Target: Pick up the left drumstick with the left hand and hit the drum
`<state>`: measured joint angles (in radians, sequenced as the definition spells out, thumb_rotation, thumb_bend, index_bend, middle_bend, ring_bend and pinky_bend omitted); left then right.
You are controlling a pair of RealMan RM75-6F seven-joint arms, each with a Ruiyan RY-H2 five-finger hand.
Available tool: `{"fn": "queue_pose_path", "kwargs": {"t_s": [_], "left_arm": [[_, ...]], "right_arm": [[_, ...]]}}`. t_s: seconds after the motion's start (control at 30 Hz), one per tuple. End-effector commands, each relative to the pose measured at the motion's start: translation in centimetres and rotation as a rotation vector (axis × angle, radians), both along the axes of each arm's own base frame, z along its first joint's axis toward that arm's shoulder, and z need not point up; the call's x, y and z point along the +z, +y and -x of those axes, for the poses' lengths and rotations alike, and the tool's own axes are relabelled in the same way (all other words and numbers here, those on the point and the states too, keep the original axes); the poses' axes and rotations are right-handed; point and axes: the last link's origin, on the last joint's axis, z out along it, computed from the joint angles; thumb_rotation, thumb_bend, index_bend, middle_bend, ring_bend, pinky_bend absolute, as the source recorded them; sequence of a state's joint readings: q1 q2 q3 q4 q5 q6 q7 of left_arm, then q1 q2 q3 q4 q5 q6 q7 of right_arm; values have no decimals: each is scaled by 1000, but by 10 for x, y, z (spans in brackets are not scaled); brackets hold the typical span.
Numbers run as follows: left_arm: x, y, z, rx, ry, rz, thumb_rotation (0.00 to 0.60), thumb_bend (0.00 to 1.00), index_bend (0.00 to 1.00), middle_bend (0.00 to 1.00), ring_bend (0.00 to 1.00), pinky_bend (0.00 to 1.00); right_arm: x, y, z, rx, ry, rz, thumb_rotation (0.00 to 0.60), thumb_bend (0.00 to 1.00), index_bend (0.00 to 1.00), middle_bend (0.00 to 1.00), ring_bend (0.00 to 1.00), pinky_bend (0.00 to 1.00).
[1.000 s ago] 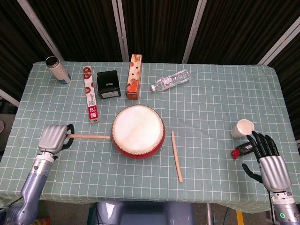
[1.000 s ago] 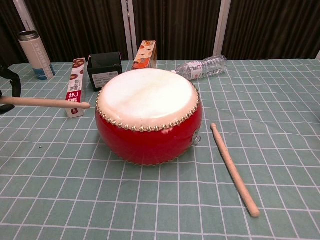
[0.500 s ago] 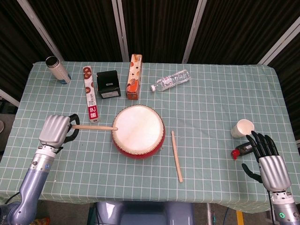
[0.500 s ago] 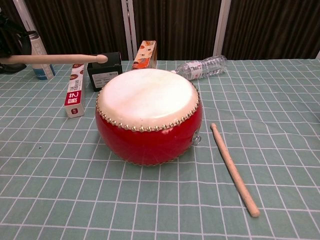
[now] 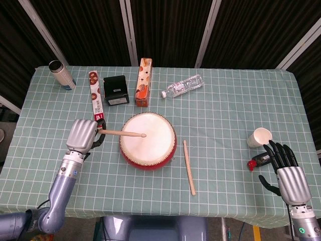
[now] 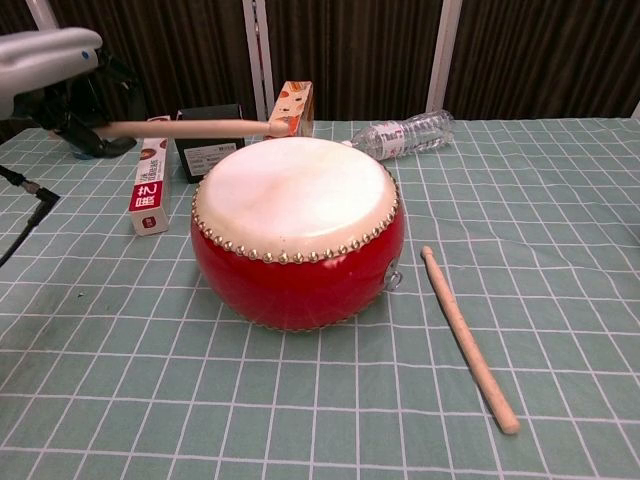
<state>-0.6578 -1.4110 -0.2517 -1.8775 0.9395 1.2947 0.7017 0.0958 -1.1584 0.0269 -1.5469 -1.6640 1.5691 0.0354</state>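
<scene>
A: We're seeing the left hand [image 5: 83, 134] gripping the left drumstick [image 5: 122, 133] by its butt end, fingers wrapped around it. The stick is running out level over the drum [image 5: 148, 140], tip sitting over the left-centre of the skin in the head view.

B: Touching the skin?

A: We're reading it as apart. In the chest view the left drumstick [image 6: 190, 127] is hovering above the drum [image 6: 297, 232], tip near the back-left rim, with the left hand [image 6: 62, 70] raised at the top left.

B: Right hand?

A: We're seeing the right hand [image 5: 287, 169] held above the worktop near its right edge, fingers spread and extended, holding nothing. It's hovering just beside a small red object [image 5: 255, 161], with a white paper cup [image 5: 259, 136] near it.

B: Other stick?

A: The second drumstick [image 5: 189, 166] is lying flat on the worktop right of the drum, not touching it. Behind the drum we're seeing a black box [image 5: 115, 90], two long cartons [image 5: 96, 100], a water bottle [image 5: 182, 86] on its side, and a thermos [image 5: 61, 74].
</scene>
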Motion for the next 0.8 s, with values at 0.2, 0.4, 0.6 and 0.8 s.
{"fn": "queue_pose_path", "kwargs": {"t_s": [0.2, 0.4, 0.6, 0.8], "left_arm": [[-39, 1, 5, 231, 240, 215, 600, 654, 814, 1000, 1000, 950], [-26, 3, -11, 170, 113, 137, 600, 653, 814, 1000, 1000, 950], [-6, 2, -30, 46, -81, 28, 600, 653, 813, 1000, 1000, 950], [8, -3, -40, -41, -164, -16, 600, 653, 813, 1000, 1000, 950]], "right_arm": [[1, 1, 1, -2, -6, 0, 600, 299, 0, 0, 0, 61], [2, 2, 1, -5, -8, 2, 600, 299, 0, 0, 0, 61], [2, 2, 1, -2, -1, 5, 600, 299, 0, 0, 0, 61], [1, 2, 1, -1, 1, 4, 600, 299, 0, 0, 0, 61]]}}
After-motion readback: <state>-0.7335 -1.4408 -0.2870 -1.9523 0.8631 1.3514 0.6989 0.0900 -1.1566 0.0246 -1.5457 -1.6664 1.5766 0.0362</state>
